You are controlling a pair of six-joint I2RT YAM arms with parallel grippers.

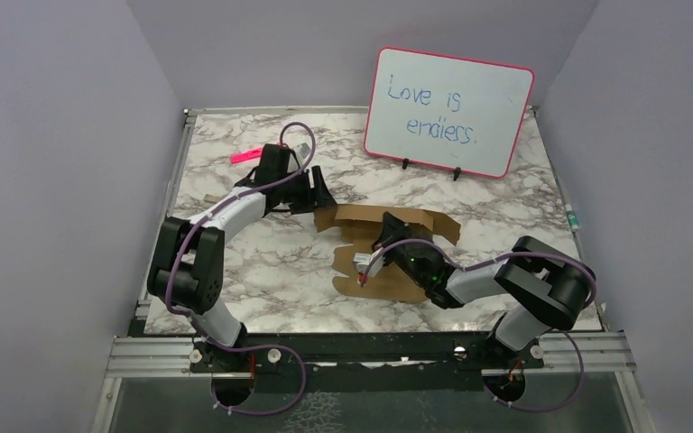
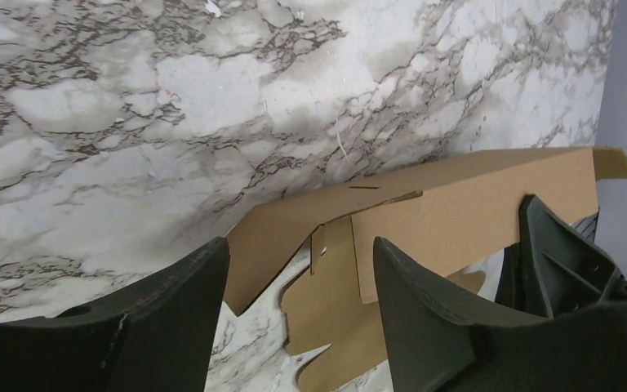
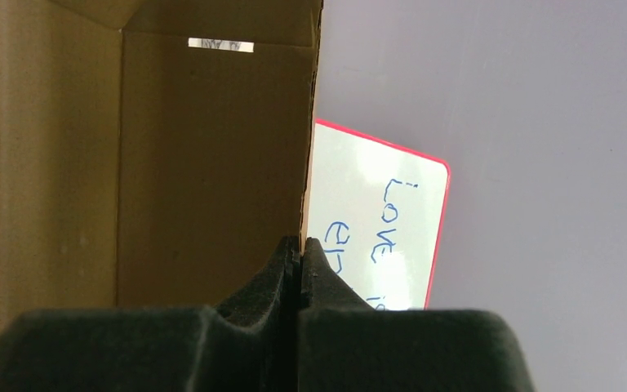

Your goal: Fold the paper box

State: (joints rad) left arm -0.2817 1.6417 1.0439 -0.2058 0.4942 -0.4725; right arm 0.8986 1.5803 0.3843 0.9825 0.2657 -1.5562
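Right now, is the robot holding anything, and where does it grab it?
The right gripper pinches the paper box by the edge of a raised panel. The left gripper is open, holding nothing.

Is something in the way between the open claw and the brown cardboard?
No, nothing visible blocks it. The left gripper stands open right beside the paper box, with only bare marble table between them. The pink marker lies off behind the arm. The right gripper pinches one edge of the box.
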